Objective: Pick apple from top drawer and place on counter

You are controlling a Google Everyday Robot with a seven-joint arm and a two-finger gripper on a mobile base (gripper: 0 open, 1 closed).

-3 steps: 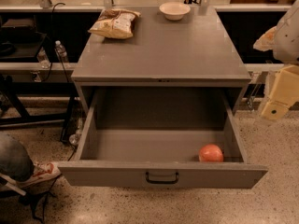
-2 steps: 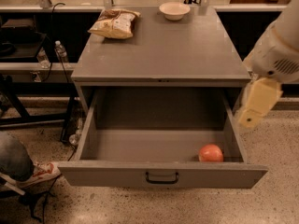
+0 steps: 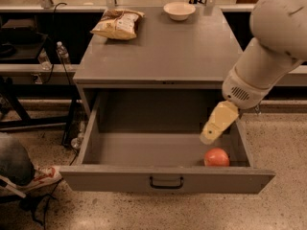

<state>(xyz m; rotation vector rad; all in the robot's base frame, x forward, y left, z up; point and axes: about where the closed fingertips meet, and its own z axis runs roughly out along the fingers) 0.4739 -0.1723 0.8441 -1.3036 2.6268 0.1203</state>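
Speckled terrazzo floor (image 3: 283,143) surrounds a grey cabinet, with a dark shelving frame and a water bottle (image 3: 62,54) off toward 9 o'clock and a shoe (image 3: 45,174) near 8 o'clock. Taking the counter (image 3: 163,47) as a dial with its front lip at 6, a white bowl (image 3: 179,10) sits close to the back edge at 12 and a crumpled snack bag (image 3: 118,24) lies near the 10 o'clock corner. The middle, the front and the whole 3 o'clock side of the counter are bare.

Below the front lip the top drawer (image 3: 120,180) is pulled well out, its front panel and small black handle (image 3: 166,182) at 6 o'clock. Read the same way, the apple (image 3: 217,157) rests on the drawer floor in the 4 to 5 o'clock corner, just behind the front panel and near the right wall. From the middle round to 9 o'clock the drawer floor is open.

The white arm (image 3: 268,47) enters from 2 o'clock and slopes down across the drawer's right wall. The gripper (image 3: 213,131) hangs inside the drawer opening, just above the apple at roughly its 11 o'clock, apart from it with a small gap showing. It carries nothing that can be seen, and whether it is open or closed cannot be told from this angle. The right wall runs close beside it at 3 o'clock.
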